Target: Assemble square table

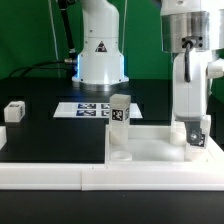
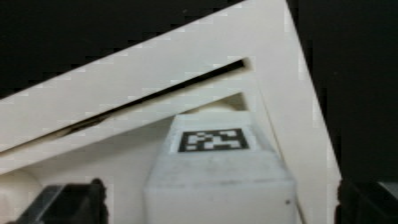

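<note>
The white square slab lies flat against the border rail at the exterior view's right. One white tagged leg stands upright on the slab's left part. My gripper reaches down over the slab's right corner. In the wrist view a second tagged leg stands on the slab between my fingers. Narrow gaps show on both sides of the leg, so the gripper is open around it. A third leg lies on the black table at the far left. The fourth leg is out of view.
The long white border rail runs along the front edge and up the right side. The marker board lies behind the slab in front of the arm's base. Cables trail at the back left.
</note>
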`<state>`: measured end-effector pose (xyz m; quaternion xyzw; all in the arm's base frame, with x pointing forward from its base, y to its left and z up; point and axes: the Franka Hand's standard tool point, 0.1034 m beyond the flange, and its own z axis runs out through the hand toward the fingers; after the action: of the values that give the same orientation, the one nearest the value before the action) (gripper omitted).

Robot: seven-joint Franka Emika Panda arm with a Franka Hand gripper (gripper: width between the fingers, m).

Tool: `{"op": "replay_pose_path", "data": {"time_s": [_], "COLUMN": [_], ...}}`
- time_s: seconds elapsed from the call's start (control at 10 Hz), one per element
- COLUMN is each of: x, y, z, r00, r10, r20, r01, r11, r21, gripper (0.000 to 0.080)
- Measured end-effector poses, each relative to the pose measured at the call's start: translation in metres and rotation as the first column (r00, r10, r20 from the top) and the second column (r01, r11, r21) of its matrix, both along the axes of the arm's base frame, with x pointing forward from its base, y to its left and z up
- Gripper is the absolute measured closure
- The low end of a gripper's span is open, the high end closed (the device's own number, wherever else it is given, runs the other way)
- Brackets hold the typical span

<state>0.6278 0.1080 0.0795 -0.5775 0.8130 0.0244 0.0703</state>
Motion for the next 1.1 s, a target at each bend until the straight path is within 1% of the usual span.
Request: {"op": "replay_pose_path", "data": {"time_s": [0.1,0.2,0.3,1.1], "x": [-0.0006,0.0003,-0.0008,-0.0011], "y": [-0.0005,0.0007,0.0009,0.0013], "z": [0.0117,0.0146,0.0119,0.0111], "r00": [0.998,0.995,0.995,0.995], "r10": [0.055,0.097,0.096,0.1], "r20": [0.016,0.023,0.019,0.019], "r01": [-0.055,-0.097,-0.096,-0.1], "r11": [0.999,0.995,0.995,0.995], "r21": [0.002,0.001,0.0,-0.001], "gripper": [0.0151,0.0151,0.0151,0.0151]}}
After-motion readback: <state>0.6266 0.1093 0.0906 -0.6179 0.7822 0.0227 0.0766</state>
